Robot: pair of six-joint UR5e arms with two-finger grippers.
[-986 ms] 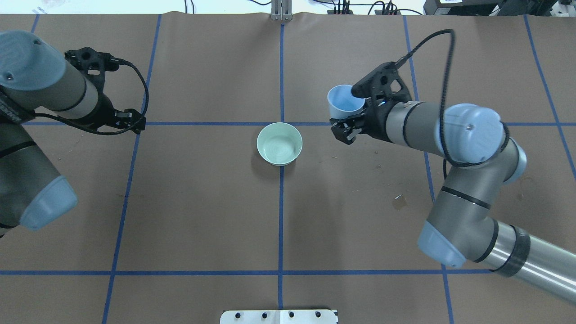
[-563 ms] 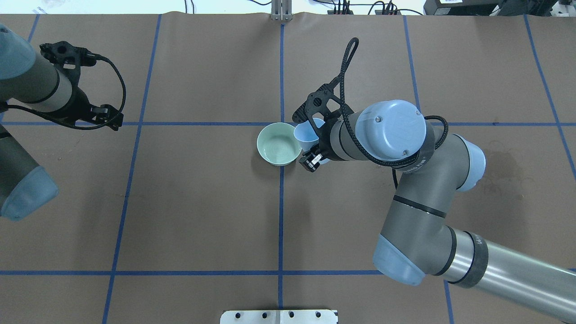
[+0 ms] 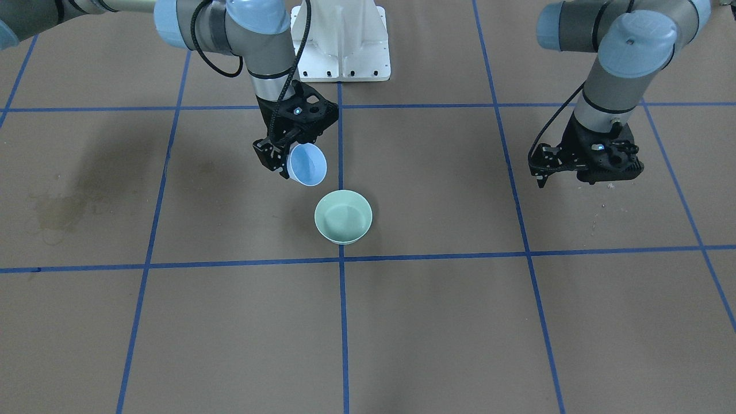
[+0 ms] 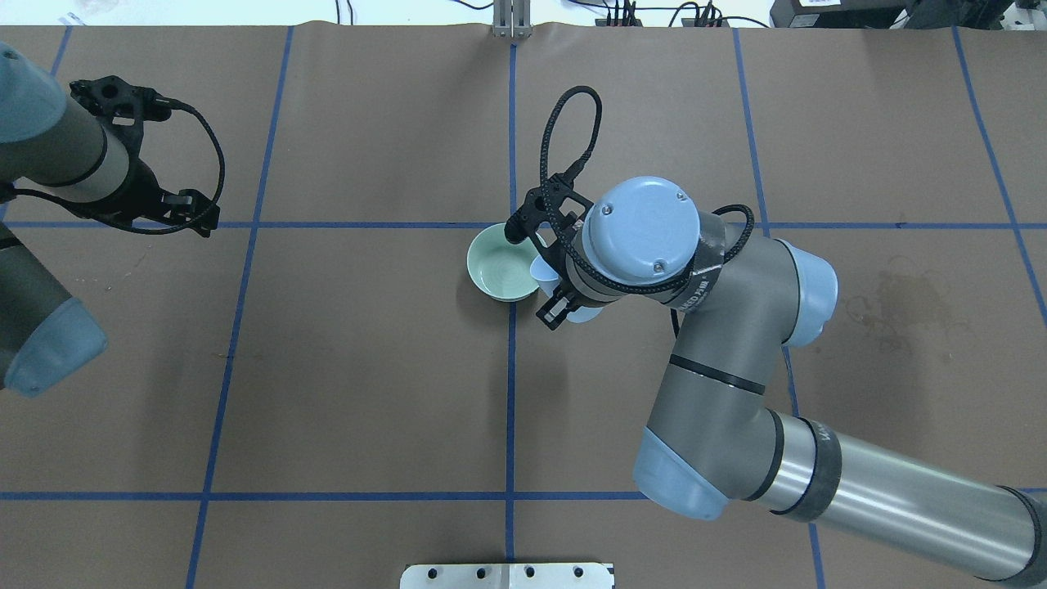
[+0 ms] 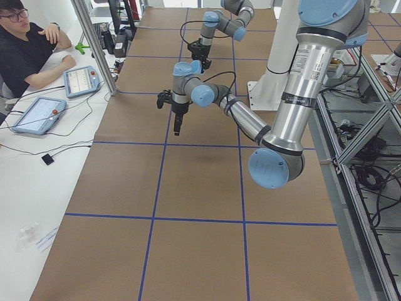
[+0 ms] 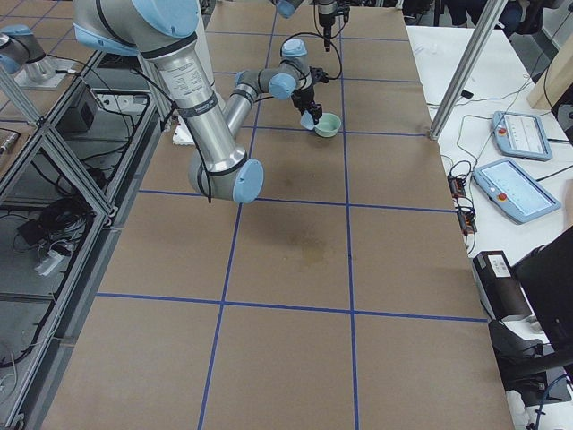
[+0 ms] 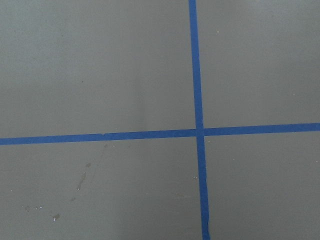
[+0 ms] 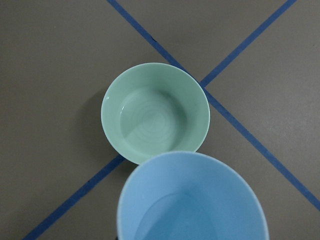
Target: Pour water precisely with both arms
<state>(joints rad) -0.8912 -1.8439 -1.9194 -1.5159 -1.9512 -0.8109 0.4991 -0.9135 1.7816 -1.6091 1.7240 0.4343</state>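
Observation:
My right gripper [image 3: 294, 154] is shut on a pale-blue cup [image 3: 307, 164]. It holds the cup off the table, tilted with its mouth toward a green bowl [image 3: 343, 217] at the table's middle. From overhead the cup [image 4: 541, 272] overlaps the bowl's [image 4: 499, 266] right rim. The right wrist view shows the cup's rim [image 8: 150, 175] just past the bowl [image 8: 155, 112], with no water showing in the bowl. No stream shows. My left gripper [image 4: 200, 214] is open and empty, far to the left, hovering over a tape cross [image 7: 199, 132].
Brown paper with blue tape grid lines covers the table [image 4: 368, 368]. Dried wet stains [image 4: 891, 298] mark the paper on my right side. The white pedestal [image 3: 342, 40] stands at my base. An operator [image 5: 25, 50] sits with tablets beyond the table's far edge.
My right arm has swung the blue cup from the back right over to the bowl's rim and tipped it. My left arm has drawn back to the left.

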